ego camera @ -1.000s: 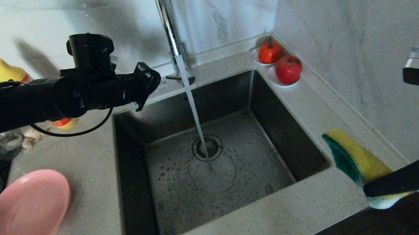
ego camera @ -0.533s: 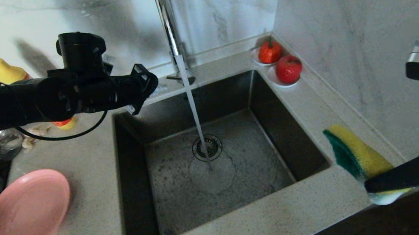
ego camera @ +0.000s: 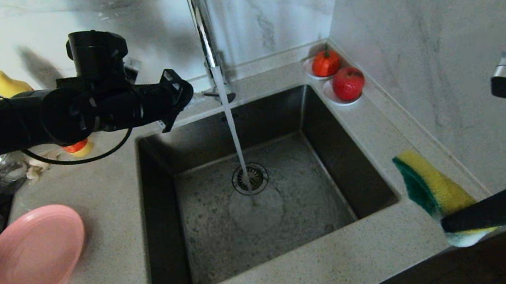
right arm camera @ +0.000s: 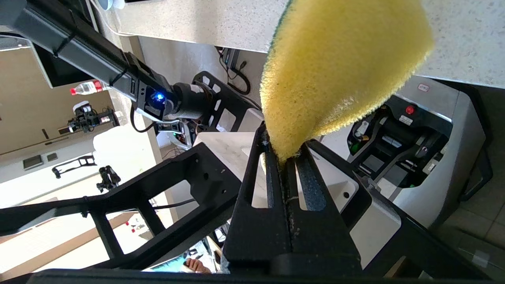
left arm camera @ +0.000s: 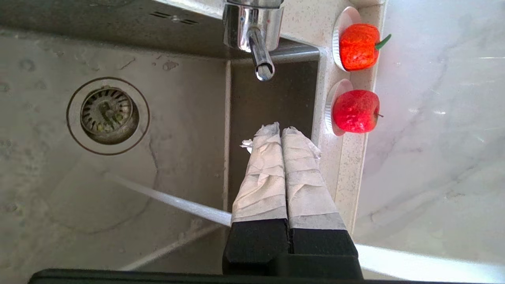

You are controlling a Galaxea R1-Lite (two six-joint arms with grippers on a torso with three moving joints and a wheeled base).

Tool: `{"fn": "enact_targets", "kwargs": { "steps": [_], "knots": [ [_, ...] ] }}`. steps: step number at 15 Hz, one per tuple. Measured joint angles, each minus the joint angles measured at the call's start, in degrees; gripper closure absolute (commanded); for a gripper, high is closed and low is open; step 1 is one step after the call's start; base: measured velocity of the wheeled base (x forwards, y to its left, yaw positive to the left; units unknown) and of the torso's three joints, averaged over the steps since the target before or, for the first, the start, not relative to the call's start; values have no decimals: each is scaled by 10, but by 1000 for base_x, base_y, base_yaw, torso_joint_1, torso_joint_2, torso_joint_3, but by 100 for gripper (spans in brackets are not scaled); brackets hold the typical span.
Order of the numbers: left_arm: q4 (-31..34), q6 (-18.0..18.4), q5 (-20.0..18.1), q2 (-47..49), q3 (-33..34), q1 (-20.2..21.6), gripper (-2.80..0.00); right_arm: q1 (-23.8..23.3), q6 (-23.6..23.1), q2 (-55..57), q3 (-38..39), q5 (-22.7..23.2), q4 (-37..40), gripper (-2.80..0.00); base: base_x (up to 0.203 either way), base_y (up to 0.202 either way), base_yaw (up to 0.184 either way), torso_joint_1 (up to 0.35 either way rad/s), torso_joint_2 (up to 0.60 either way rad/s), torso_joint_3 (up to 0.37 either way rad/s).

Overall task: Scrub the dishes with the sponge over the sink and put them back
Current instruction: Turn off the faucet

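I see my left hand (left arm camera: pixel 281 132) pressed closed and empty above the sink's (ego camera: pixel 260 195) back edge beside the running tap (ego camera: pixel 206 35), my right hand (right arm camera: pixel 285 156) clamping the sponge (ego camera: pixel 433 194) over the counter's (ego camera: pixel 113 229) front right corner, pink plate (ego camera: pixel 29 262) at its left edge

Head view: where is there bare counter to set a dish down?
Bare speckled counter lies between the round pink plate and the dark steel sink, and along the sink's front edge. The back right corner is crowded by two white saucers of red fruit.
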Motion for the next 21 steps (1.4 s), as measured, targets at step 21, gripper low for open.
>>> {"fn": "enact_targets", "kwargs": {
  "steps": [21],
  "knots": [
    [1, 1, 35, 42, -42, -6, 0, -5, -1, -1, 6, 3, -2, 0, 0, 0, 0, 0, 0, 0]
  ]
}}
